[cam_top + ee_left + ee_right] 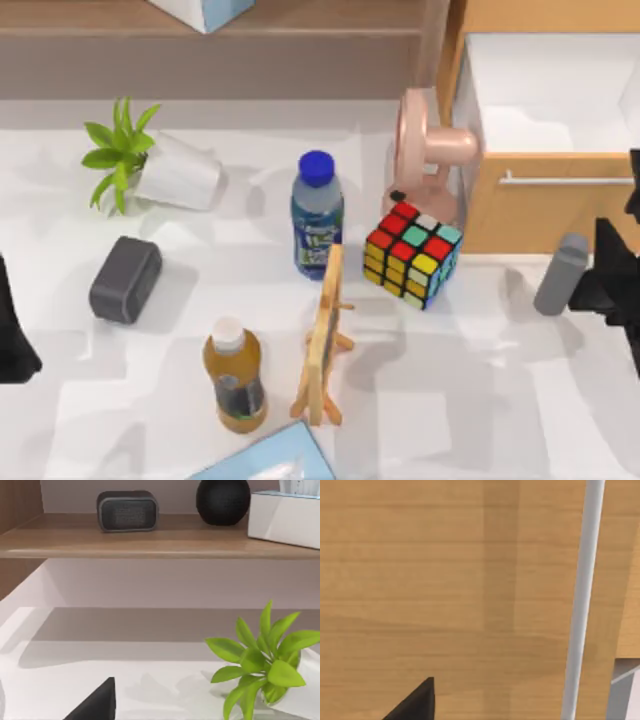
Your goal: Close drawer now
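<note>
The drawer (545, 110) stands pulled out at the table's back right, its white inside open to the top view. Its light-brown front (540, 215) carries a thin silver bar handle (565, 181). My right gripper (612, 272) hovers just in front of that panel near the right edge. The right wrist view looks straight onto the wooden drawer front (445, 590) from close by, with the handle (582, 600) crossing it and one dark fingertip (415, 705) at the picture's edge. My left arm (12, 340) stays parked at the left edge.
A grey cylinder (562, 273) stands beside my right gripper. A pink fan (430, 150) and a colour cube (412, 252) sit left of the drawer front. Bottles (317, 215), a wooden stand (325, 340), a grey speaker (125, 278) and a potted plant (150, 165) crowd the middle and left.
</note>
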Available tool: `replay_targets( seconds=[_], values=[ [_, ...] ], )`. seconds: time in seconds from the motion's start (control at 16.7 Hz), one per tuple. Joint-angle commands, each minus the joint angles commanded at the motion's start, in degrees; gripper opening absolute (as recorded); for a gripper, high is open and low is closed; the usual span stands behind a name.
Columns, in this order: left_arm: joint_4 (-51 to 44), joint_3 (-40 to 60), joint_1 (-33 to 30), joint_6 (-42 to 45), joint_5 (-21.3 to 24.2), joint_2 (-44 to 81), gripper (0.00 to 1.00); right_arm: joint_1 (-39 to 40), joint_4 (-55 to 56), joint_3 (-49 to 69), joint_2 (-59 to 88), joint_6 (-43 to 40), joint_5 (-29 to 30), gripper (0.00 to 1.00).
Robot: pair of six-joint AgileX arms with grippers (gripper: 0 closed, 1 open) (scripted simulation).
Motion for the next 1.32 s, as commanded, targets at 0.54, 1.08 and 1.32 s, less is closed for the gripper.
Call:
replay_targets(
  seconds=[0.54, 1.08, 1.32],
  values=[
    [0.0, 0.0, 0.0, 0.0, 0.0, 0.0, 1.0, -1.46, -3.15, 3.86, 0.68, -0.03, -1.45, 0.92],
    [0.0, 0.0, 0.0, 0.0, 0.0, 0.0, 1.0, -1.46, -3.15, 3.86, 0.68, -0.03, -1.45, 0.25],
    [0.0, 0.0, 0.0, 0.0, 0.0, 0.0, 1.0, -1.46, -3.15, 3.86, 0.68, -0.03, -1.45, 0.0]
  ],
)
